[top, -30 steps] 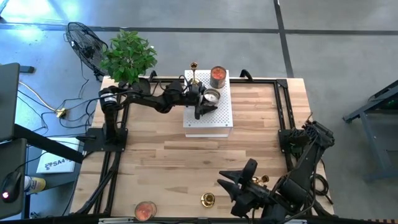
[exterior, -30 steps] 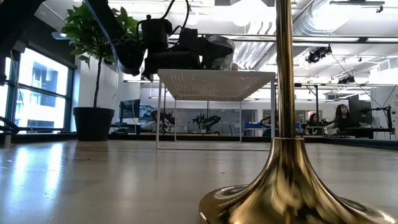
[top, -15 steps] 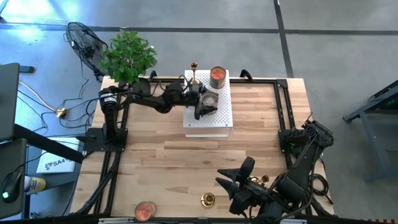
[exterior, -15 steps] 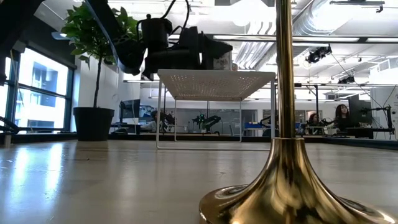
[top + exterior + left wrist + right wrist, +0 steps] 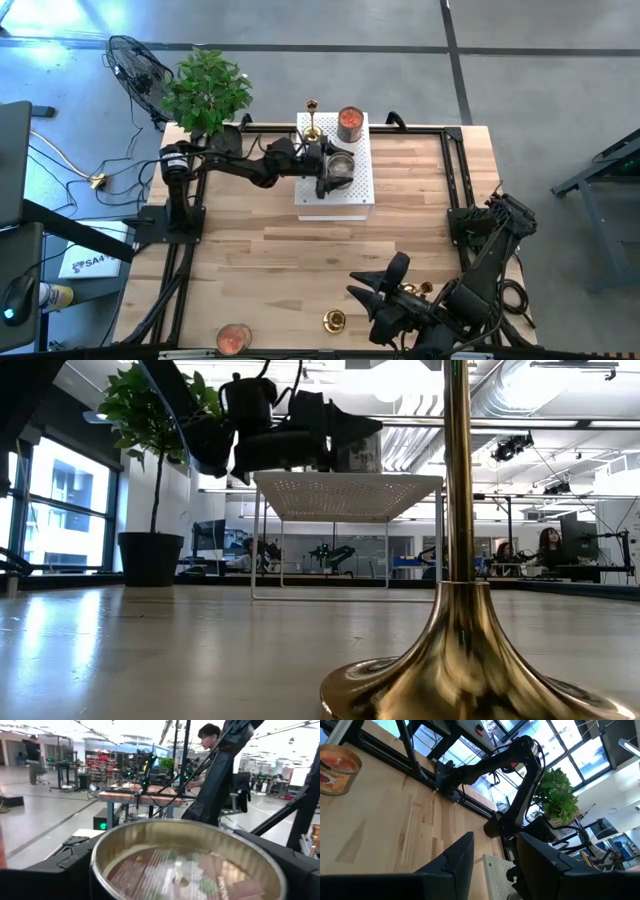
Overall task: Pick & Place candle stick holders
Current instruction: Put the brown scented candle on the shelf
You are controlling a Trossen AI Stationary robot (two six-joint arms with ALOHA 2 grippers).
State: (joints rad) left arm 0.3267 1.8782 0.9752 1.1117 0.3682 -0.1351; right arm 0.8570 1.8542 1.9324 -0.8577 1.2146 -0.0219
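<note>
**High view:** The left gripper (image 5: 337, 170) is seen over the white perforated block (image 5: 335, 195) at the far side of the wooden table (image 5: 280, 260). Its fingers are spread wide to either side of an open tin (image 5: 342, 161). One candle stick holder (image 5: 312, 118) stands at the block's far edge beside a red candle (image 5: 349, 123). A second holder (image 5: 333, 321) stands near the table's front edge, with bare boards around it. A third holder (image 5: 421, 290) shows just beside the right arm. The right gripper (image 5: 368, 303) is held high at the front right. Another red candle (image 5: 233, 338) sits at the front edge.

**Low view:** A holder's flared base (image 5: 460, 660) fills the foreground. The block stands on thin legs behind it, a potted plant (image 5: 155, 420) stands on the table, and seated people (image 5: 548, 545) are seen in the room beyond.

**Left wrist view:** A printed label is seen inside the tin, but its wording cannot be read.

**Right wrist view:** The right fingers (image 5: 462, 855) are parted narrowly, and nothing is seen between them above the pale planks.
</note>
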